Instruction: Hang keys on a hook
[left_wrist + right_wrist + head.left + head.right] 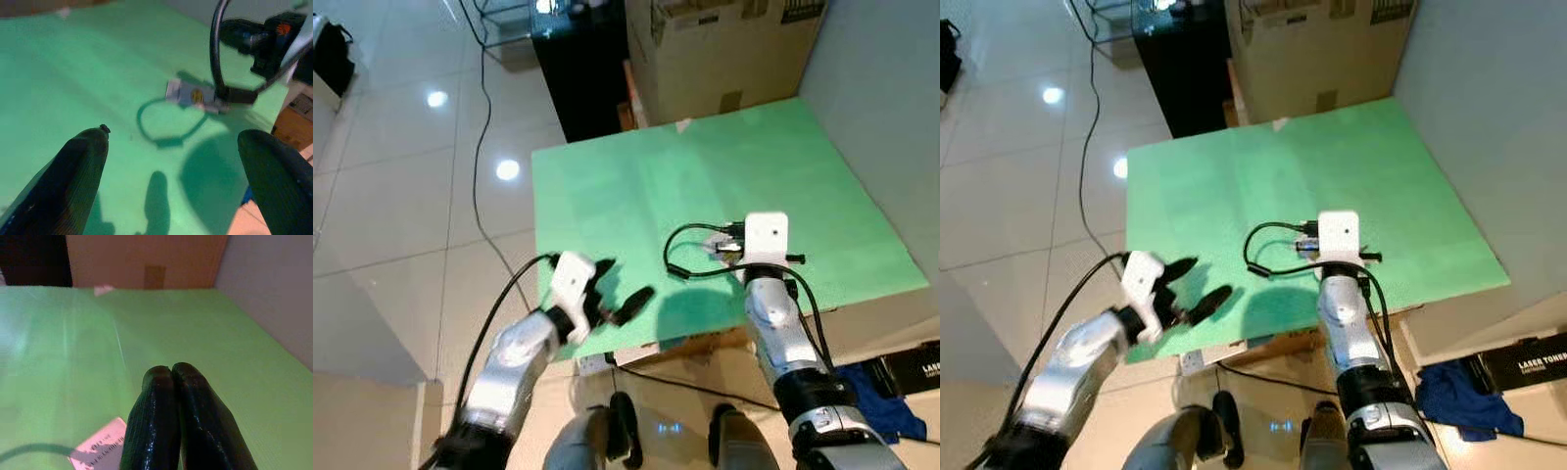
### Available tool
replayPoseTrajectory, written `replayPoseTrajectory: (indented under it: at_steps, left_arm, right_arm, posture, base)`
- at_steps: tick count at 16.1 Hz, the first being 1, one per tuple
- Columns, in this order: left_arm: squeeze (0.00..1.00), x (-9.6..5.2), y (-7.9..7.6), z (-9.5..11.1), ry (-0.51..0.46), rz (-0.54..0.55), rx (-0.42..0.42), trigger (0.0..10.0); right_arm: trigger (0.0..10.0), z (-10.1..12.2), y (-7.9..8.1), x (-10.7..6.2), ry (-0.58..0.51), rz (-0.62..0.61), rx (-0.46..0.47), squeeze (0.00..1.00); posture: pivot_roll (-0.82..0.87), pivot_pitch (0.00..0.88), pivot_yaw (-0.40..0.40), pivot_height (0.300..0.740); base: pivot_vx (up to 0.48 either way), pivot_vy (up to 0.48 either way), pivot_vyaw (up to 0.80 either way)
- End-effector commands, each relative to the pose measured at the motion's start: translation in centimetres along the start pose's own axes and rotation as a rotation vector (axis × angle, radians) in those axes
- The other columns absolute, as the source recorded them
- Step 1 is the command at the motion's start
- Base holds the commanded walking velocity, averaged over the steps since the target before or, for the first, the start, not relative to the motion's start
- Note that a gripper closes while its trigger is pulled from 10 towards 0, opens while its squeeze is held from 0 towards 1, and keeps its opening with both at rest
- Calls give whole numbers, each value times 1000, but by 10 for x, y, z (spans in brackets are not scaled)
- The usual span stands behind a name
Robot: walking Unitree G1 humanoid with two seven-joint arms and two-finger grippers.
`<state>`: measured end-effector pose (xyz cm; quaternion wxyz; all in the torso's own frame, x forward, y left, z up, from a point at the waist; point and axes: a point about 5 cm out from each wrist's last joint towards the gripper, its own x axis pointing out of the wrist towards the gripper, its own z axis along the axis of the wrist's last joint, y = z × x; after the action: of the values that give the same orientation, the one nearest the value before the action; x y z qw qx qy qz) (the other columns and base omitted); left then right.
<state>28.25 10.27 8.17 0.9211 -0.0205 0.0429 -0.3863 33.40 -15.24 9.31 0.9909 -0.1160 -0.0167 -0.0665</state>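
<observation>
A small silver key tag (717, 245) with a yellow spot lies flat on the green tabletop (636, 186), toward its near edge. In the left wrist view the key tag (191, 94) sits beside a looping black cable. My right gripper (170, 369) hovers just over and past the tag, its two black fingers pressed together with nothing seen between them; the key tag (100, 443) shows below them. The white wrist camera (767, 238) hides those fingers from the head. My left gripper (625, 281) stands open over the table's near left edge, well to the left of the tag.
A large cardboard box (724, 49) and a black cabinet (578, 69) stand behind the table. A grey wall (891, 108) runs along its right side. A blue cloth (876, 401) and a black box (915, 367) lie on the floor at right. A cable (480, 147) trails over the tiles at left.
</observation>
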Motion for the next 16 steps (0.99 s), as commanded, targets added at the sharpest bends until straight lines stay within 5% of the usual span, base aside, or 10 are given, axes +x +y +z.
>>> replayPoseTrajectory:
  at_steps: [1,2,3,4,5,10,16]
  left_arm:
    - [0,2,0,-6,23,-6,6,10000]
    - [0,6,1,-4,16,-9,8,10000]
    - [0,9,2,-2,11,-13,11,10000]
    - [0,10,3,-2,10,-16,15,10000]
    - [0,10,4,-2,11,-18,19,10000]
    - [0,-2,7,-11,31,-19,26,10000]
    - [0,-12,7,-17,41,2,41,10000]
  right_arm:
    - [0,3,2,-1,-7,14,-2,0]
    - [0,0,2,-2,19,18,0,0]
    - [5569,-5,4,-5,52,20,22,0]
    - [10000,-8,5,-8,66,22,37,675]
    - [10000,-14,7,-14,84,25,47,1000]
    - [10000,-60,7,-46,231,23,-13,1000]
    - [10000,-62,-16,-40,217,-9,-85,1000]
  posture:
    - [-158,103,167,740]
    - [-161,98,173,740]
    - [-164,95,176,740]
    - [-165,95,177,740]
    - [-165,97,179,740]
    - [-141,128,175,740]
    - [-132,123,166,740]
  base:
    - [0,0,0]
    - [0,0,0]
    - [0,0,0]
    - [0,0,0]
    - [0,0,0]
    - [0,0,0]
    - [0,0,0]
